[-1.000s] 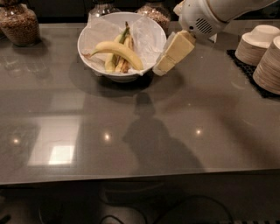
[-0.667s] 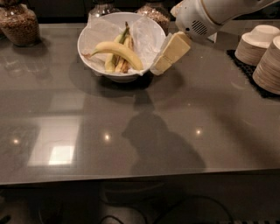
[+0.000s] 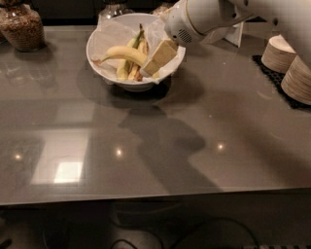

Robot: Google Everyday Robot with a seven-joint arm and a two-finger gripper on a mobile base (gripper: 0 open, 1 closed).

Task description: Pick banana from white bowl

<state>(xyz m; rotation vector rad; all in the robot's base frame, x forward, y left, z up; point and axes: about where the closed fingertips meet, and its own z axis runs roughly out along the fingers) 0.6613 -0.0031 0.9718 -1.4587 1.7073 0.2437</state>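
The white bowl (image 3: pixel 104 36), lined with crinkled white paper, stands at the back of the grey table. The long bright-yellow banana (image 3: pixel 124 52) lies across it, stem tip pointing left, on top of shorter brown-streaked bananas (image 3: pixel 131 70). My gripper (image 3: pixel 154 62), cream-coloured on a white arm coming in from the upper right, reaches down over the bowl's right rim. Its tip is right at the banana's right end, and that end peeks out just past it.
A glass jar (image 3: pixel 22 26) of brown contents stands at the back left, and another jar (image 3: pixel 114 7) behind the bowl. Stacks of small beige bowls (image 3: pixel 279 53) sit on a black mat (image 3: pixel 272 78) at the right edge.
My gripper has moved left from beside the bowl's right rim to over the bowl, down to the banana's right end. The bananas have not moved.
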